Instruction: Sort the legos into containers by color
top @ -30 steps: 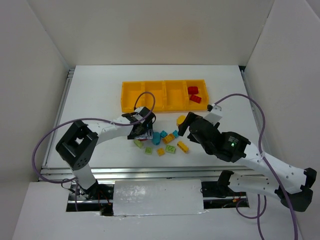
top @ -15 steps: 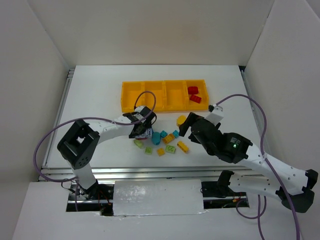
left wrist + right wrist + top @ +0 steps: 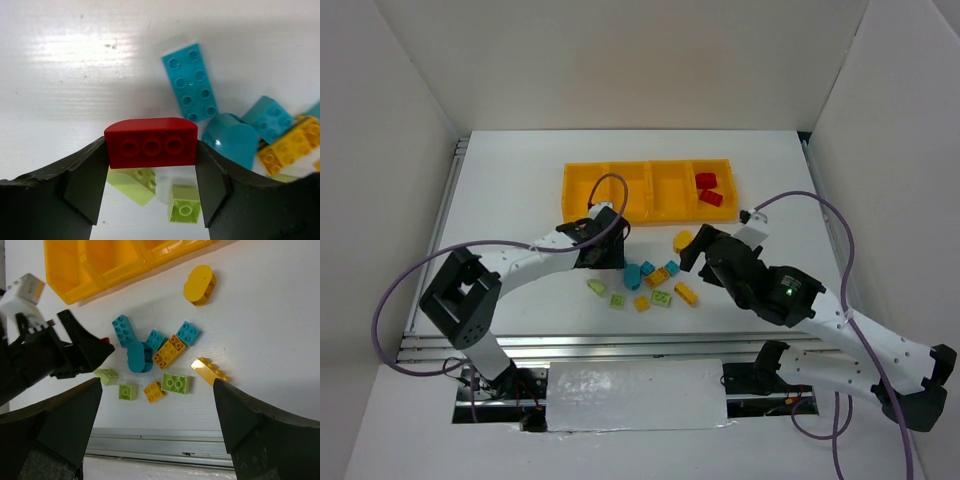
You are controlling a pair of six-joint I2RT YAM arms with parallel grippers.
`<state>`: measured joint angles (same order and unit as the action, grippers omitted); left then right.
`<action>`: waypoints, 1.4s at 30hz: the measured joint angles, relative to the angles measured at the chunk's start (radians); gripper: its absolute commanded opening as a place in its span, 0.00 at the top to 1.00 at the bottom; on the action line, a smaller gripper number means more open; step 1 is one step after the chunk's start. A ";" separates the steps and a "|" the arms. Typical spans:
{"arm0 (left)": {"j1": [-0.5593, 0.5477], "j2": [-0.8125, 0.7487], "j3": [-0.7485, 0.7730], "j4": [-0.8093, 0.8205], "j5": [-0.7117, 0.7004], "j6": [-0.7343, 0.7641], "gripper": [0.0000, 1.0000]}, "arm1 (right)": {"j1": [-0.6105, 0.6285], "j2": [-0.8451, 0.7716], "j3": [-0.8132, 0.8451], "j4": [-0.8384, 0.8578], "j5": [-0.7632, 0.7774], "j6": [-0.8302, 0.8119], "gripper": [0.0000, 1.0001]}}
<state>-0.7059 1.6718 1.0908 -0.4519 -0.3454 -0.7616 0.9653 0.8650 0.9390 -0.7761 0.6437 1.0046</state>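
Left gripper [image 3: 150, 167], part closed, pinches a red brick [image 3: 150, 144] by its ends, apparently above the pile [image 3: 650, 285], ready for the tray's [image 3: 582, 190] compartment at 2 o'clock holding 2 reds [image 3: 708, 190]. Right gripper [image 3: 692, 248] hangs wide open, empty.

A red arched brick [image 3: 150, 142], its round hollows facing out, sits clamped in the left pincer [image 3: 151, 150] beside a loose cluster of cyan, yellow and pale green legos [image 3: 650, 282] at centre frame. Two red bricks [image 3: 708, 188] lie in the rightmost compartment of the orange-yellow tray [image 3: 582, 185].
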 measured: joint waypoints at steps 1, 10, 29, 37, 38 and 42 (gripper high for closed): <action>0.000 -0.024 0.000 0.007 0.003 0.012 1.00 | -0.019 -0.006 -0.006 0.007 -0.011 -0.003 0.00; -0.004 -0.365 -0.177 0.224 0.190 0.222 1.00 | -0.332 -0.134 -0.042 0.159 -0.289 -0.108 0.00; -0.157 -0.635 -0.331 0.496 0.698 0.600 1.00 | -0.126 0.269 0.084 0.292 -0.853 -0.193 0.10; -0.173 -0.619 -0.316 0.478 0.706 0.629 1.00 | -0.096 0.225 0.017 0.315 -0.861 -0.177 0.52; -0.174 -0.621 -0.314 0.478 0.708 0.629 1.00 | -0.097 0.222 0.006 0.312 -0.855 -0.173 0.60; -0.176 -0.625 -0.309 0.473 0.693 0.637 0.79 | -0.100 0.221 -0.013 0.315 -0.837 -0.140 1.00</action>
<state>-0.8818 1.0470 0.7818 0.0216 0.3477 -0.1242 0.8658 1.0863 0.9264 -0.4610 -0.1936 0.8646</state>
